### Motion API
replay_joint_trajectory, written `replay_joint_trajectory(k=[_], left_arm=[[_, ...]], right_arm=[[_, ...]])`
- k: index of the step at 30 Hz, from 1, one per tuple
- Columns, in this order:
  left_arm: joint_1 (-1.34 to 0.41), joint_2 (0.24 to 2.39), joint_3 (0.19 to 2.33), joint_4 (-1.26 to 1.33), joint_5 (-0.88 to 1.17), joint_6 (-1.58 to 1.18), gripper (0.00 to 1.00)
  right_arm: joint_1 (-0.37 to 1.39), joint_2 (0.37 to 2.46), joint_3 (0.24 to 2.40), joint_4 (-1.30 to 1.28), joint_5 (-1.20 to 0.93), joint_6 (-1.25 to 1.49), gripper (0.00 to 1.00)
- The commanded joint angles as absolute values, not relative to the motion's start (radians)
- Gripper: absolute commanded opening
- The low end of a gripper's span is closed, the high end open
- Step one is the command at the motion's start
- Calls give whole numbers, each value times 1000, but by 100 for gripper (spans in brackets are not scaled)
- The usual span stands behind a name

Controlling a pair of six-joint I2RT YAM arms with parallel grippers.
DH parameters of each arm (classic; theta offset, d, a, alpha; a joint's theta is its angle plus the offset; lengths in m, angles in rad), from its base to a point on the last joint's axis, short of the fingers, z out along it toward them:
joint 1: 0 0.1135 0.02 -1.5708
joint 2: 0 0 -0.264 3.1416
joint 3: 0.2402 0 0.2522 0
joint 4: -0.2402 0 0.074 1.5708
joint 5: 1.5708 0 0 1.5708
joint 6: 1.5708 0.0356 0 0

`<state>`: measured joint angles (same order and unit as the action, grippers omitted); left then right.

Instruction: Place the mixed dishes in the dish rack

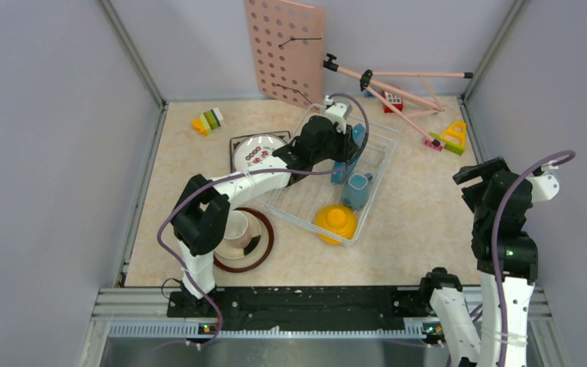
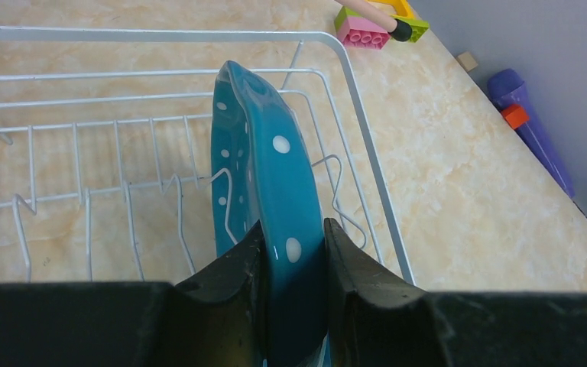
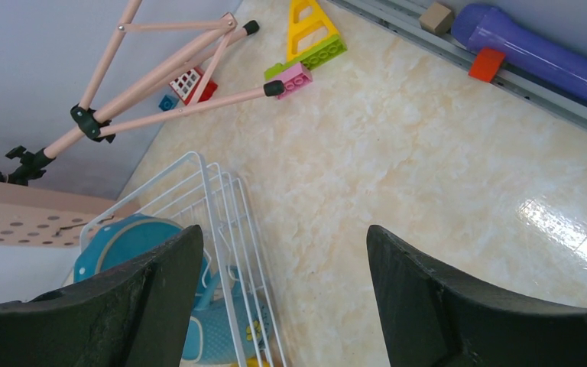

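Note:
The white wire dish rack (image 1: 378, 145) lies at mid-table. My left gripper (image 1: 346, 145) reaches into its far end, shut on the blue polka-dot plate (image 2: 264, 160), which stands on edge among the rack wires (image 2: 351, 69). The blue-grey mug (image 1: 357, 191) and the yellow bowl (image 1: 335, 222) are in the rack's near part. The white plate with characters (image 1: 258, 151) lies on the square floral plate (image 1: 237, 143) left of the rack. The brown-rimmed plate (image 1: 264, 245) holds a cream dish (image 1: 237, 228), partly under my left arm. My right gripper (image 1: 478, 180) is open and empty, right of the rack. I cannot make out the pink cup.
A pink pegboard (image 1: 284, 50) leans on the back wall, with a pink tripod frame (image 1: 397, 84) lying to its right. Toy blocks sit at the back left (image 1: 208, 121) and back right (image 1: 451, 138). A purple tube (image 3: 535, 50) lies along the right edge.

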<state>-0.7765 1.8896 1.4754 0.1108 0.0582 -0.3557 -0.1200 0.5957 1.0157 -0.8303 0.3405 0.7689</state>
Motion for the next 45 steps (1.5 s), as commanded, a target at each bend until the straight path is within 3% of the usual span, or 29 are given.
replay_joint_trajectory(k=[1, 4, 8, 12, 17, 26, 29, 32, 38, 45], left_arm=[[-779, 1846, 1516, 194, 58, -338, 0], [-781, 1849, 1508, 197, 73, -347, 3], [-785, 1847, 1508, 196, 86, -342, 23], [-785, 1852, 1534, 152, 84, -336, 36], [-785, 1844, 1546, 135, 97, -350, 66], [-783, 1800, 1542, 121, 134, -373, 66], [-782, 1743, 1514, 108, 93, -360, 73], [-781, 1682, 1506, 40, 33, -303, 80], [-776, 1501, 1424, -112, -178, -276, 82], [-756, 1299, 1319, -381, -264, -354, 89]], right_arm=[[-114, 577, 1019, -812, 354, 756, 77], [-114, 569, 1004, -803, 350, 754, 77], [-114, 572, 992, -791, 340, 754, 77], [-114, 573, 989, -788, 337, 752, 77], [-114, 573, 994, -793, 336, 749, 77], [-114, 572, 999, -795, 328, 738, 77], [-114, 575, 993, -776, 290, 708, 77], [-114, 581, 979, -736, 206, 664, 78], [-114, 586, 897, -614, -40, 611, 79], [-112, 666, 799, -552, -216, 646, 76]])
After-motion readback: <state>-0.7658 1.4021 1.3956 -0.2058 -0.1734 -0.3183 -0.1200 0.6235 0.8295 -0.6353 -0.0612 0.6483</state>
